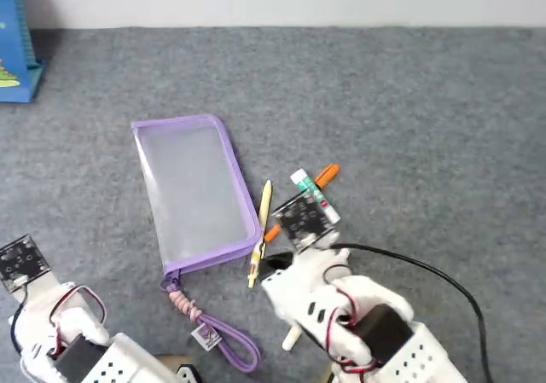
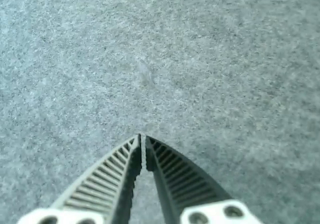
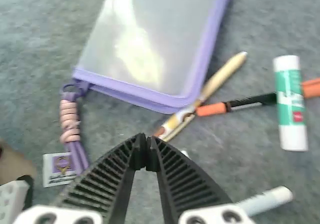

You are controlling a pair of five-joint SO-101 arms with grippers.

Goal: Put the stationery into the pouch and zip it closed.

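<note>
A clear pouch [image 1: 192, 195] with purple trim lies flat on the grey carpet, with nothing visible inside it. Beside its long edge lie a yellow pen [image 1: 263, 221], an orange-and-black pen [image 3: 235, 104] and a green-and-white glue stick [image 3: 290, 102]. A white marker [image 3: 262, 200] lies nearer the right arm. My right gripper [image 3: 146, 144] is shut and empty, hovering over the carpet just short of the yellow pen's tip and the pouch's corner. At the near left of the table, my left gripper [image 2: 142, 143] hangs shut and empty over bare carpet.
A purple strap [image 1: 226, 336] with pink beads [image 3: 70, 119] and a tag [image 3: 60, 168] trails from the pouch's near corner. A blue box [image 1: 15, 50] stands at the far left. A black cable [image 1: 426, 272] runs from the right arm.
</note>
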